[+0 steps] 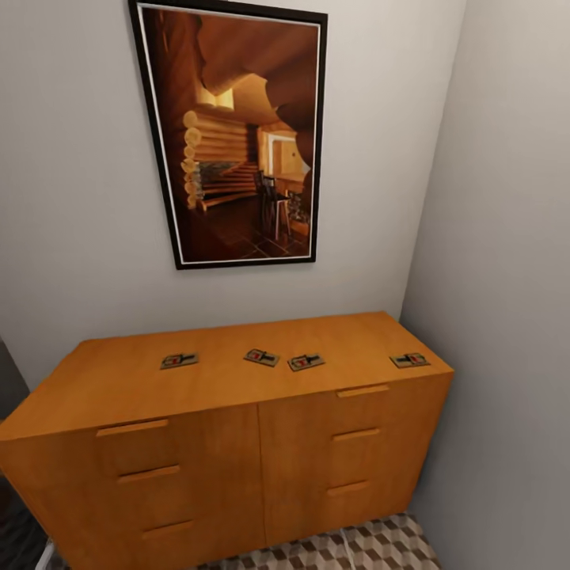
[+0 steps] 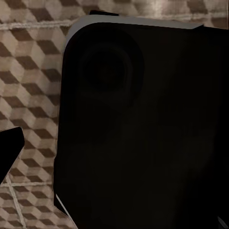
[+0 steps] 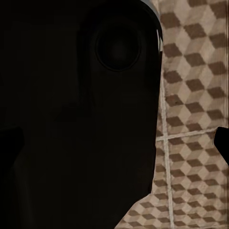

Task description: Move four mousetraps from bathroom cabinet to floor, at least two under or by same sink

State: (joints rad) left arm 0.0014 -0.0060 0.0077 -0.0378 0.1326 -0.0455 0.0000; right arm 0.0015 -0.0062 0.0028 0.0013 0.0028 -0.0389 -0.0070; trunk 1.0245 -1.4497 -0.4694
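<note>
In the head view the orange-brown cabinet (image 1: 119, 384) stands against the wall. Several mousetraps lie flat on its top: one at the left (image 1: 180, 360), two close together in the middle (image 1: 261, 357) (image 1: 305, 362), and one near the right end (image 1: 410, 360). A strip of the cube-patterned bathroom floor (image 1: 372, 546) shows below the cabinet. The bathroom sink is out of view. My left gripper (image 2: 114, 152) and right gripper (image 3: 114, 143) hang over the floor beside my dark body, fingers spread to the frame edges with nothing between them.
A large framed picture (image 1: 237, 134) hangs on the wall above the cabinet. A grey side wall (image 1: 507, 317) closes in right beside the cabinet's right end. My dark body (image 2: 143, 119) blocks much of both wrist views.
</note>
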